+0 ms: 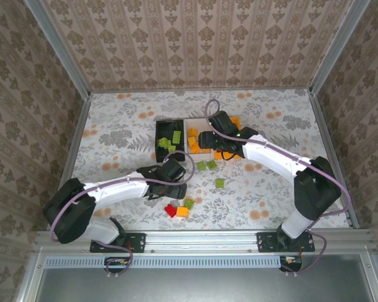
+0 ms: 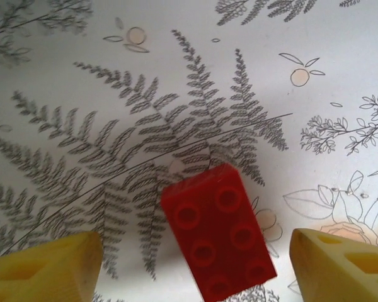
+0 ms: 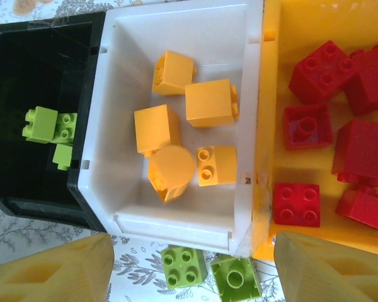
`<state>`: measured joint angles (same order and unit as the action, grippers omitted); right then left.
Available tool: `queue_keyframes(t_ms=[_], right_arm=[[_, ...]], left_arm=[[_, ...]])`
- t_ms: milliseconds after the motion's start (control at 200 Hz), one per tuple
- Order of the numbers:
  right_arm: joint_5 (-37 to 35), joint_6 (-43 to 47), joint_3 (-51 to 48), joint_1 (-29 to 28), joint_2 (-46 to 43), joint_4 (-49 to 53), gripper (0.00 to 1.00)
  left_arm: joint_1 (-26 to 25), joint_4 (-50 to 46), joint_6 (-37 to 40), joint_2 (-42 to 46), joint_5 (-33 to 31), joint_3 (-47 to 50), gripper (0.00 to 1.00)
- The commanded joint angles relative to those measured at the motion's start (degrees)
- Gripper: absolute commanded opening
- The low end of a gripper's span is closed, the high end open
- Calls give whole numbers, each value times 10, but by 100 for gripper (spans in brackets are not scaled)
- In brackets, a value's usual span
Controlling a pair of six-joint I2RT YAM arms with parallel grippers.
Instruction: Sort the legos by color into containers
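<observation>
A red lego (image 2: 217,236) lies studs-up on the table between the yellow fingers (image 2: 47,267) of my left gripper (image 2: 195,261), which is open with a gap on each side of the brick. My right gripper (image 3: 189,267) hangs open and empty over the near edge of the white container (image 3: 176,220), which holds several orange legos (image 3: 209,102). The black container (image 3: 25,75) holds green legos (image 3: 41,123). The orange-yellow container (image 3: 271,94) holds several red legos (image 3: 296,203). Two green legos (image 3: 184,266) lie on the table just in front of the white container.
From above, the three containers (image 1: 170,126) stand side by side mid-table under my right gripper (image 1: 208,137). My left gripper (image 1: 170,182) is near the front. A red (image 1: 170,209), orange (image 1: 183,212) and green lego (image 1: 189,204) cluster there. Another green lego (image 1: 220,182) lies alone.
</observation>
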<state>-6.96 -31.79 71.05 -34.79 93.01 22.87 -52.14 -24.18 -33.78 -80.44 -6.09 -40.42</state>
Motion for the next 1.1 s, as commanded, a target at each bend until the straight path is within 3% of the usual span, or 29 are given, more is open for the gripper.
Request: queue_keyframes(t_ms=[0,170,505,790,1095], right_arm=[[-13,-9,-18,5,-48,-18,69],[-21,-7,-37,13,-80,-21,70],[-25,-28,-84,29,-123,-25,70],[-40,-75,-182,56,-202,-40,70],[-51,-91,-254,71,-252,-22,70]], left_arm=[[-6,12,10,-27,8,-17,75],[-7,35,6,-66,23,-9,63],[-19,34,7,-70,21,-26,24],[-28,13,49,-53,22,-144,21],[2,33,138,-223,55,-413,21]])
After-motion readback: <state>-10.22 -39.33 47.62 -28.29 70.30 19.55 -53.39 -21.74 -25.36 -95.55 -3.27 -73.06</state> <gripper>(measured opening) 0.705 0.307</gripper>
